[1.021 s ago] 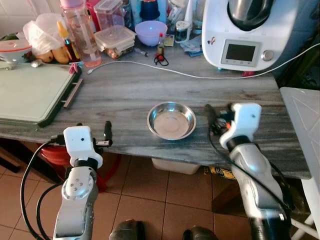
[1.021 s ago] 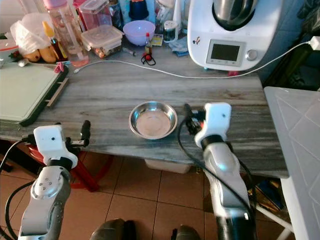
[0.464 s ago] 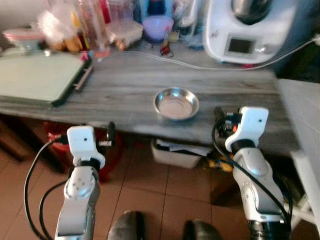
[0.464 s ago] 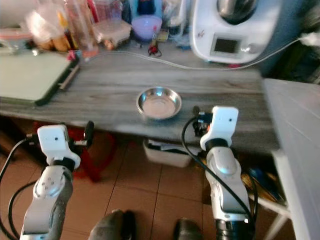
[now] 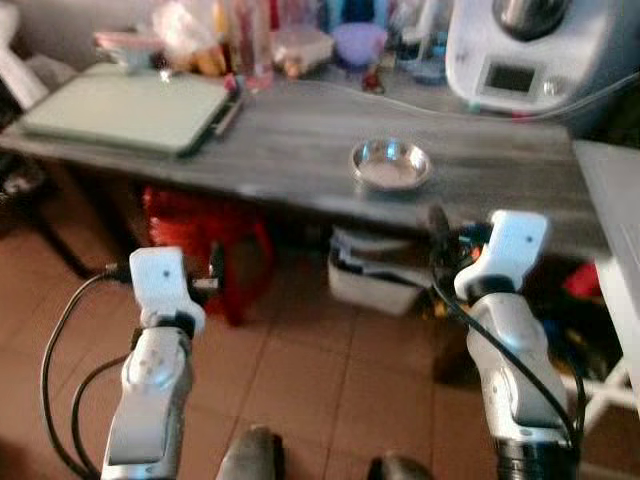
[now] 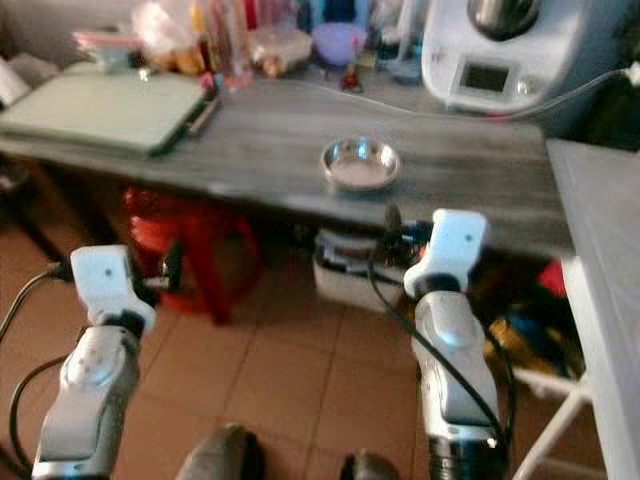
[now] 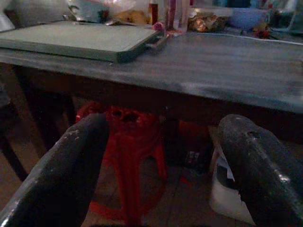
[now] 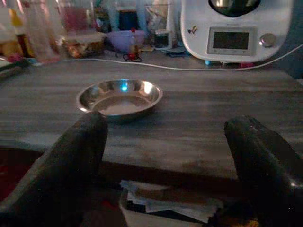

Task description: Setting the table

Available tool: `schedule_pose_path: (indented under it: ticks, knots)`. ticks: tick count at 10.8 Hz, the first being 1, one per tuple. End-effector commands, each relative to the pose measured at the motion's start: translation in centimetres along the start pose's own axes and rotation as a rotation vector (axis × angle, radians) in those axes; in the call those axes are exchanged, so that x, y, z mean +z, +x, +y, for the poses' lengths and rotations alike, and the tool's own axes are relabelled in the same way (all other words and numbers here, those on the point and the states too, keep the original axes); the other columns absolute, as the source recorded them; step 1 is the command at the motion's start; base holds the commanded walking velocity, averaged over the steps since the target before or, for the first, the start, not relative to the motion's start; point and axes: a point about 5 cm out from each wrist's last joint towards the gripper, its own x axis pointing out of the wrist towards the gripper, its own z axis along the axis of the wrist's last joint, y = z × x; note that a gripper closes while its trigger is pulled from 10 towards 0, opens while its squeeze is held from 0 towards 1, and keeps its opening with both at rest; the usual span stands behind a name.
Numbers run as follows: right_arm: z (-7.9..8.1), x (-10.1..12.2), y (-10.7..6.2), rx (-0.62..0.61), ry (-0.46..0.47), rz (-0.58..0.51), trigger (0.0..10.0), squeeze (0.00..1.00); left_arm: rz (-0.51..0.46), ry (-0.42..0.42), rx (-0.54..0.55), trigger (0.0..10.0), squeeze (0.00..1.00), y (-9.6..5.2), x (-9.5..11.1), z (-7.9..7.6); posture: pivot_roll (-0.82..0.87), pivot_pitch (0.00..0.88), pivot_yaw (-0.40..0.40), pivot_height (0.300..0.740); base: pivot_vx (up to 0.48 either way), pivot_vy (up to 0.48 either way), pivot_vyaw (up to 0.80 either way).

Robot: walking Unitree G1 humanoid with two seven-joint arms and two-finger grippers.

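A small round steel bowl (image 5: 391, 165) sits on the grey wooden table (image 5: 290, 140), a little in from its front edge, and it holds nothing. Both arms are held out over the tiled floor, short of the table. My left gripper (image 7: 161, 142) is open with nothing between its fingers and faces the table's underside and a red stool. Facing the bowl (image 8: 119, 97) from just short of the table's edge, my right gripper (image 8: 165, 137) is open too, with a clear gap to the bowl.
A green board (image 5: 130, 100) lies at the table's left end. A white kitchen machine (image 5: 520, 50) stands at the back right, among bottles and containers, and a white cable crosses the top. Under the table are a red stool (image 5: 205, 235) and a white box (image 5: 375, 275). A white surface (image 5: 615, 200) stands to the right.
The whole view has pulled back from the table, so more floor shows and the grippers now hang short of the table's edge. The bowl has stayed in place.
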Motion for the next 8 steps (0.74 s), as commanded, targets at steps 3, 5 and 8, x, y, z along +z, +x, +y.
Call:
schedule_pose_path:
  ticks: [3,5,8]
  knots:
    - [-0.2,0.3,0.0,-0.006,-0.01,-0.009,10.0,0.0,0.002,-0.009,-0.015,10.0,0.0,-0.3,0.0,-0.3,-0.02,0.049,0.031,0.74,-0.322,0.0,0.0]
    - [-0.4,0.6,0.0,-0.017,-0.037,-0.025,10.0,0.0,-0.01,-0.011,-0.023,10.0,0.0,-0.5,0.1,-0.5,-0.02,0.052,0.03,0.74,-0.161,0.0,0.0]
    - [-0.8,0.5,-0.8,-0.032,-0.083,-0.027,10.0,0.0,-0.036,-0.026,-0.198,10.0,0.0,-2.3,0.8,-2.3,-0.01,0.066,0.035,0.74,0.0,0.0,-0.68]
